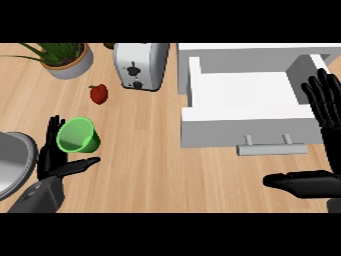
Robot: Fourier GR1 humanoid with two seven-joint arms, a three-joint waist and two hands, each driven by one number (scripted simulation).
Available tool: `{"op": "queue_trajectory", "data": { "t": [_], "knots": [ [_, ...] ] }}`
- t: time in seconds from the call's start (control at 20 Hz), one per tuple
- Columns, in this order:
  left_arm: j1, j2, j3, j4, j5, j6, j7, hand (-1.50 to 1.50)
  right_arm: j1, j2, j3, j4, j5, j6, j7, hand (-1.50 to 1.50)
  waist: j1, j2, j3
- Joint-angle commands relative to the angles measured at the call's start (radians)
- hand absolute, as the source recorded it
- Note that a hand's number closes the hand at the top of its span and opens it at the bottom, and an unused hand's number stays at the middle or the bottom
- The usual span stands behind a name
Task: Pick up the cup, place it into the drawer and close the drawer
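We find the green cup [78,135] between the left hand [55,157]'s straight fingers and spread thumb, unclamped; bare counter [143,165] separates it from the open drawer [247,102]. Right hand [334,145] open beside the drawer.

My wooden counter [151,165] carries a green cup [78,135], a red pepper [98,93], a toaster [139,65], a potted plant [62,57], a white open drawer unit [254,120] and a grey basin [3,167] at the left edge.
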State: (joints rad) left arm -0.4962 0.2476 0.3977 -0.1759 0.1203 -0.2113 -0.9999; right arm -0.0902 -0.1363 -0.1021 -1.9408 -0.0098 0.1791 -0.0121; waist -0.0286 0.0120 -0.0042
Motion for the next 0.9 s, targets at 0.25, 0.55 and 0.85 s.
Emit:
{"op": "queue_trajectory", "data": {
  "t": [0.25, 0.55, 0.85],
  "knots": [
    [-0.031, -0.011, -0.009, -0.027, 0.011, -0.215, -0.031, 1.50, -0.047, 0.003, -0.013, -0.009, -0.031, -0.011, 0.070, -1.50, 0.000, -0.001, 0.000],
    [-0.019, -0.005, 0.002, -0.055, 0.041, -0.342, -0.033, 1.50, 0.020, 0.032, 0.041, -0.027, 0.036, -0.022, 0.013, -1.50, 0.002, -0.002, -0.001],
    [-0.010, -0.061, -0.018, -0.107, 0.023, -0.261, -0.123, 1.50, -0.017, -0.020, -0.017, 0.027, 0.005, 0.009, 0.011, -1.50, 0.006, -0.002, 0.001]
  ]
}}
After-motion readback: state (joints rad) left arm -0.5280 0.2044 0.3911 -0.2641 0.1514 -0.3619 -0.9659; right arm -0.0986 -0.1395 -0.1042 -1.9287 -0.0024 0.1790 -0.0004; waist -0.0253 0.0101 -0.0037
